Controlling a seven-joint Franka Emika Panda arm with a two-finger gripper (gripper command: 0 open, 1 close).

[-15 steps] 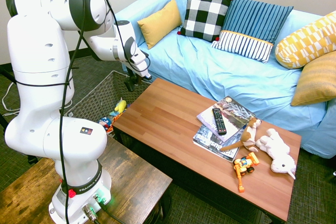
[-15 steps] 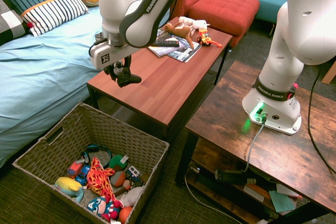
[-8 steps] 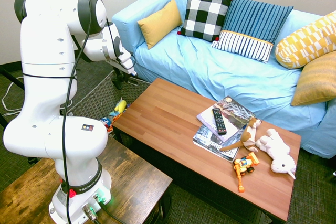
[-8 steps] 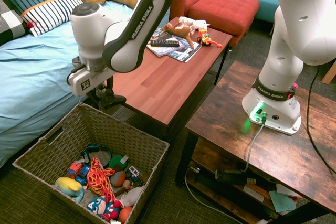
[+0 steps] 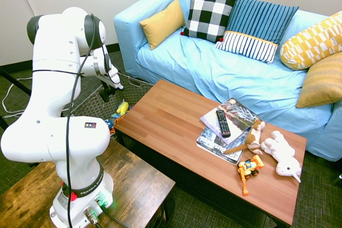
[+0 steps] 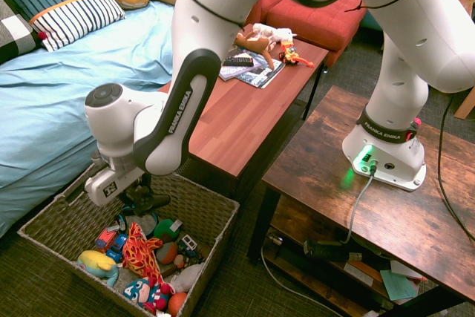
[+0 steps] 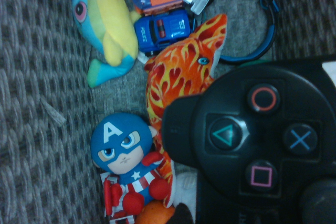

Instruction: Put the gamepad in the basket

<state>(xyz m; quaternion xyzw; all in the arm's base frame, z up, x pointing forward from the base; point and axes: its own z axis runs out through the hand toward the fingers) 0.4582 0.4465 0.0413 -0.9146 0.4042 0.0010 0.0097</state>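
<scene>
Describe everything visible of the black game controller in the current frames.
The black plastic-looking gamepad shows a round face with four buttons: red circle, blue X, pink square, green triangle. Beside them are a rounded shoulder piece and part of a dark thumbstick, with a whitish patch at one edge. It is held in the black two-finger gripper, above the toys in the large grey-brown woven basket. Its far end is out of the wrist picture.
</scene>
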